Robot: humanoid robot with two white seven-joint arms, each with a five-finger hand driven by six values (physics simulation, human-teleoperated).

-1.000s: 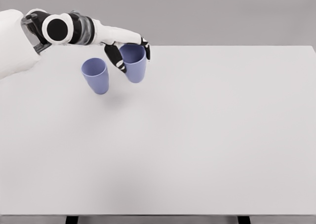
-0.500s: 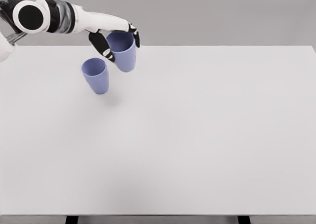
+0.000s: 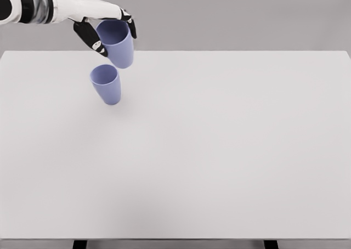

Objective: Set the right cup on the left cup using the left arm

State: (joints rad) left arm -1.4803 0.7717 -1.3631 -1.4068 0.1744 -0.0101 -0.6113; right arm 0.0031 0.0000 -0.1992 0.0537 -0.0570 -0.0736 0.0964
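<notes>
Two blue cups show in the head view. One cup (image 3: 106, 84) stands upright on the white table (image 3: 219, 150) at the far left. My left hand (image 3: 109, 29) is shut on the other cup (image 3: 117, 44) and holds it in the air, just above and slightly right of the standing cup. The held cup is tilted a little, its mouth facing up and toward me. Black fingers (image 3: 90, 38) wrap its left side and rim. My right arm is out of view.
The table's far edge runs just behind the held cup. A grey wall (image 3: 247, 13) lies beyond it. Two dark table legs (image 3: 80, 244) show at the bottom edge.
My left hand has carried the held cup up and to the left, toward the space above the standing cup. The standing cup has not moved.
</notes>
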